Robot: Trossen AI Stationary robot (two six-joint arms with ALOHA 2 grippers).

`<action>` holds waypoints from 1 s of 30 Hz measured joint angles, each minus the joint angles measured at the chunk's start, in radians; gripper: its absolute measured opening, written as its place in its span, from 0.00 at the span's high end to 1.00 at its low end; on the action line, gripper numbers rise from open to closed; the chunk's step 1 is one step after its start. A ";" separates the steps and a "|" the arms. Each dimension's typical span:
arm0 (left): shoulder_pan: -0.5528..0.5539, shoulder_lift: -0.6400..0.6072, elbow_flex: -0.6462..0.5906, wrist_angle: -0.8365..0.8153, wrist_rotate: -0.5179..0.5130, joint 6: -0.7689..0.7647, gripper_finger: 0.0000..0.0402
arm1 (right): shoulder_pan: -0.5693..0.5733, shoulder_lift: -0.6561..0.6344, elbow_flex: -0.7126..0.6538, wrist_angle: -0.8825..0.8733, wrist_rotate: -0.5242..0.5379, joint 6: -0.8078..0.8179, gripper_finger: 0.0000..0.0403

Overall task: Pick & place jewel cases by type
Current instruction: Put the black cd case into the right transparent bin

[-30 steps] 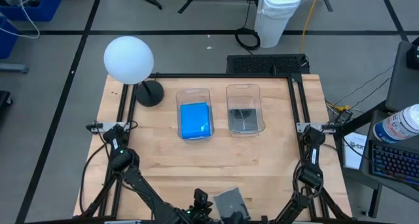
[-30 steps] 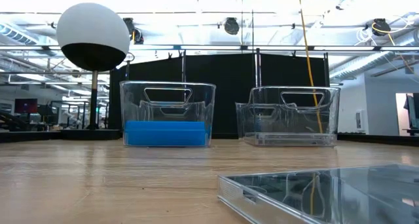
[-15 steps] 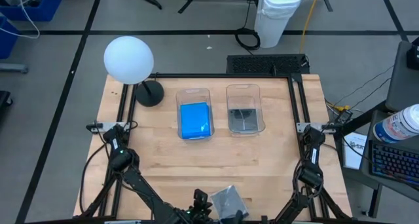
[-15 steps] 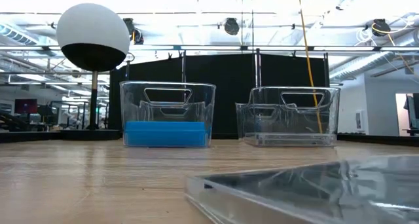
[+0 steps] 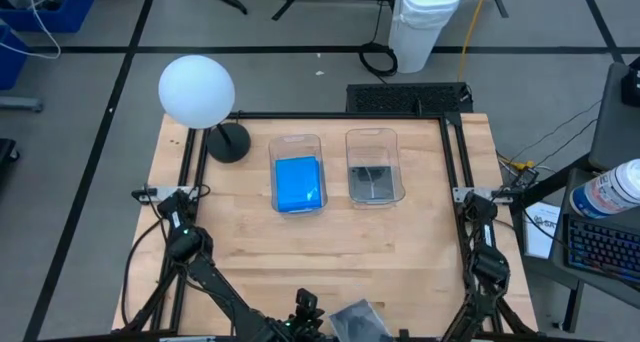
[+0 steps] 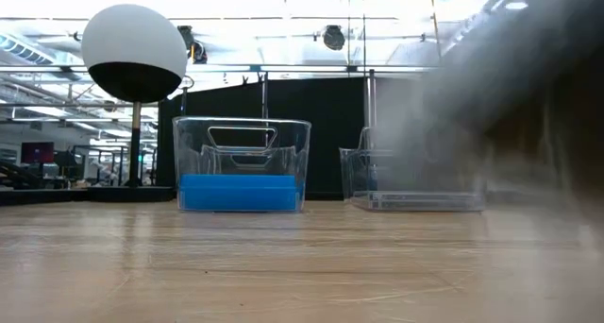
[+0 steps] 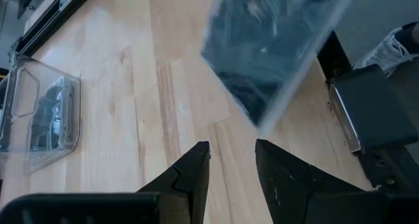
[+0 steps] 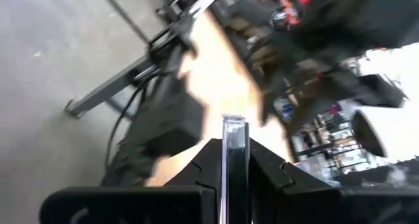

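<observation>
Two clear tubs stand side by side at the table's far middle. The left tub (image 5: 297, 147) holds bright blue jewel cases (image 5: 298, 184). The right tub (image 5: 374, 142) holds a grey see-through case (image 5: 373, 182). Another grey see-through jewel case (image 7: 272, 47) is at the near edge (image 5: 358, 314), tilted and blurred, with my right gripper (image 8: 234, 160) shut on it. My left gripper (image 7: 232, 164) hovers open beside it over bare wood, nothing between its fingers. My right gripper pinches the grey jewel case between its two fingers; in the right wrist view the case shows edge-on, its thin edge (image 8: 234, 129) sticking out past the fingertips. The case is tilted above the tabletop (image 6: 510, 106); which part of it the fingers have is hidden.
A white globe lamp (image 5: 197, 90) on a black base (image 5: 229, 142) stands at the far left corner. Black frame rails (image 5: 455, 152) run along the table's sides and far edge. Bare wood (image 5: 330, 247) lies between the tubs and the near edge.
The grey jewel case lay flat on the table near the front edge a second ago. It has since tipped, risen off the wood and shifted toward the near edge, and now it is a blur high at the right of the low view.
</observation>
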 joint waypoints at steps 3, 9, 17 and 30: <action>0.000 0.000 0.000 0.000 0.000 -0.005 0.67 | 0.008 -0.050 0.000 -0.002 0.023 -0.021 0.91; -0.026 0.000 0.000 0.002 -0.100 0.023 0.67 | 0.007 -0.186 -0.009 -0.055 0.019 0.015 0.95; -0.054 -0.139 -0.002 0.021 -0.087 0.205 0.77 | -0.024 -0.486 -0.113 -0.283 -0.112 0.208 0.96; -0.017 -0.463 0.000 0.032 0.054 0.502 0.99 | -0.271 -1.036 -0.528 -0.162 -0.384 0.165 0.96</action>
